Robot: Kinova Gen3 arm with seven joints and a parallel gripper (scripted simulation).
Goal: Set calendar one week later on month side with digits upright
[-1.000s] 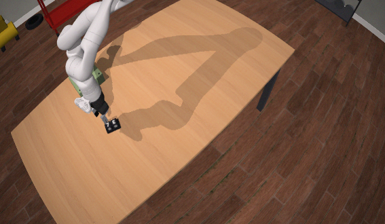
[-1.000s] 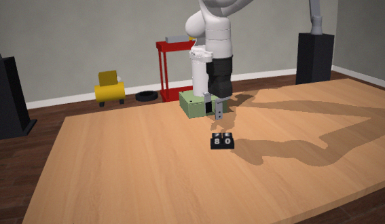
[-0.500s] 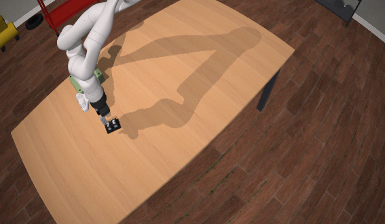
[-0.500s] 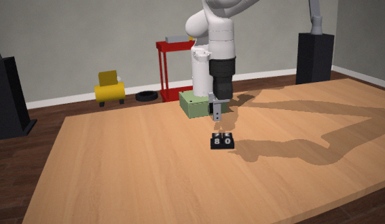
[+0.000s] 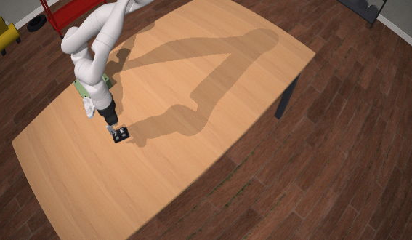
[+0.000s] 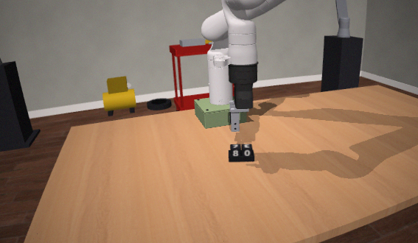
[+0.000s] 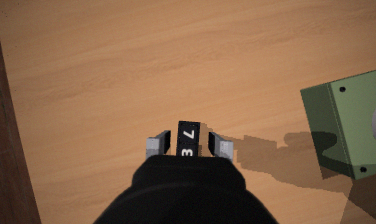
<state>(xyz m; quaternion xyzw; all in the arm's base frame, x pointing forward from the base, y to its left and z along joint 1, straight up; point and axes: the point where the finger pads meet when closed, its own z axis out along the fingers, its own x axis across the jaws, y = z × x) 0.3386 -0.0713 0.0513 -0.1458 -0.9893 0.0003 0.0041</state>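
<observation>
The calendar (image 5: 121, 138) (image 6: 241, 152) is a small black tray holding two black cubes side by side, flat on the wooden table. In the exterior view the cubes' near faces read 8 (image 6: 235, 153) and 0 (image 6: 248, 153). In the wrist view their top faces read 7 (image 7: 189, 132) and 3 (image 7: 187, 151). No month name shows in any view. My gripper (image 5: 110, 129) (image 6: 234, 126) (image 7: 189, 139) is open and empty. It points straight down a short way above the cubes, with one finger on each side of them in the wrist view.
The arm's green base block (image 6: 214, 115) (image 7: 349, 120) (image 5: 106, 81) stands on the table just behind the calendar. The table's edge (image 7: 6, 150) runs along the far left in the wrist view. A red cart (image 6: 184, 74) and a yellow machine (image 6: 119, 97) stand on the floor beyond.
</observation>
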